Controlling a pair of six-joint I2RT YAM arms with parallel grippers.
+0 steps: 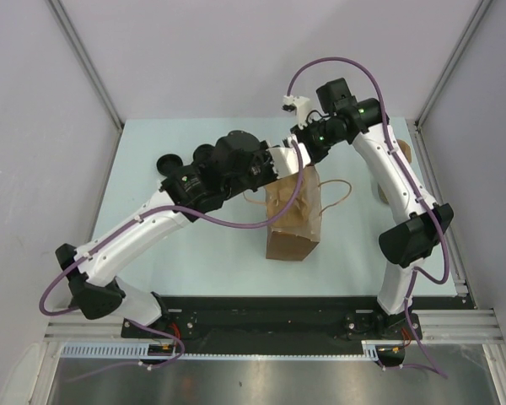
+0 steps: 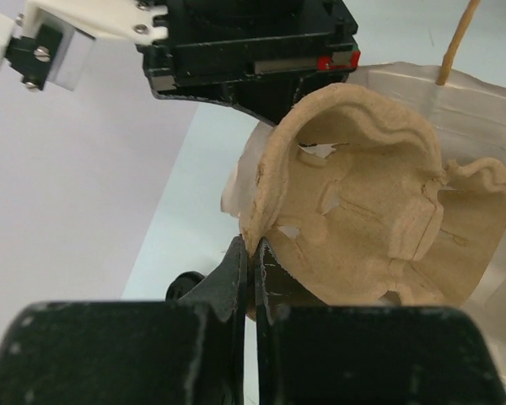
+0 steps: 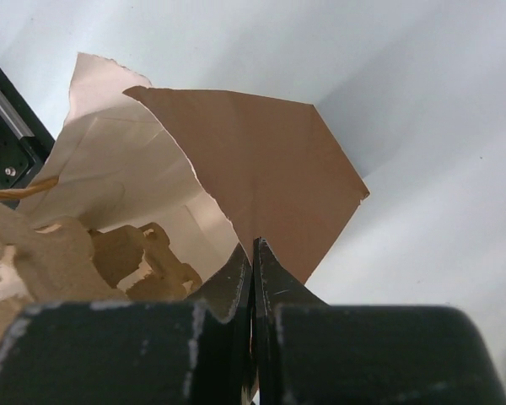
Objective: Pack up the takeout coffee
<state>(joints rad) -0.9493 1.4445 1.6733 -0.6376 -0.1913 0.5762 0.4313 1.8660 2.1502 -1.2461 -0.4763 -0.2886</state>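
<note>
The brown paper bag (image 1: 291, 226) stands open in the middle of the table. My left gripper (image 1: 280, 167) is shut on the rim of the moulded pulp cup carrier (image 2: 363, 211) and holds it at the bag's mouth; the jaws (image 2: 253, 253) pinch its edge. My right gripper (image 1: 303, 150) is shut on the bag's top edge (image 3: 253, 169), with its jaws (image 3: 254, 249) closed on the paper. The carrier also shows inside the bag in the right wrist view (image 3: 135, 253). The lidded takeout coffee is visible left of the bag in the top external view.
A brown object (image 1: 402, 153) stands at the table's right edge, half hidden behind the right arm. A small dark round shape (image 2: 184, 283) shows beside my left finger; I cannot tell what it is. The bag's twine handles (image 1: 337, 196) hang loose.
</note>
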